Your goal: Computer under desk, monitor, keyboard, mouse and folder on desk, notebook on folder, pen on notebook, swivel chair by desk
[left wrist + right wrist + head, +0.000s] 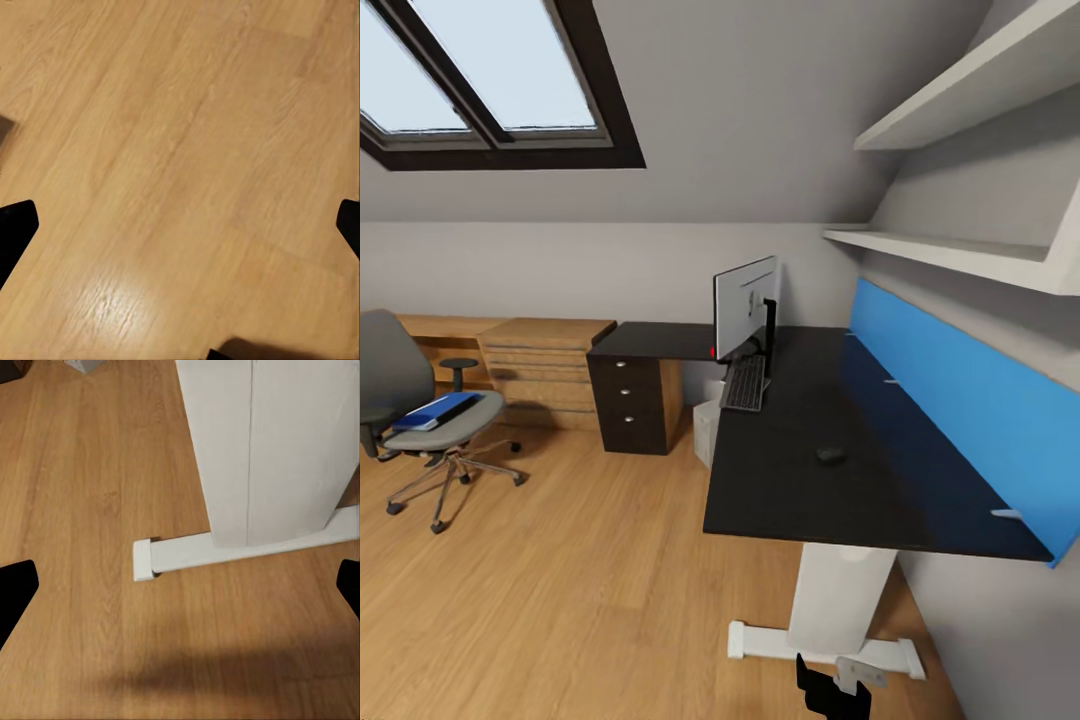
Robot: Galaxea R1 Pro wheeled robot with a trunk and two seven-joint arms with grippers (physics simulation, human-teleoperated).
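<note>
Both my claws hang wide with nothing between the fingers: the left claw looks down on bare plank floor, the right claw on the white leg of the surface. Further out, the black surface already carries the monitor, the keyboard in front of it and the mouse nearer me. The swivel chair stands well apart to my left, the blue folder flat on its seat. I judge the folder stiff but fairly heavy and slick-faced, so I would pinch it across one long edge, well in from the corner; the chair may roll when touched
</note>
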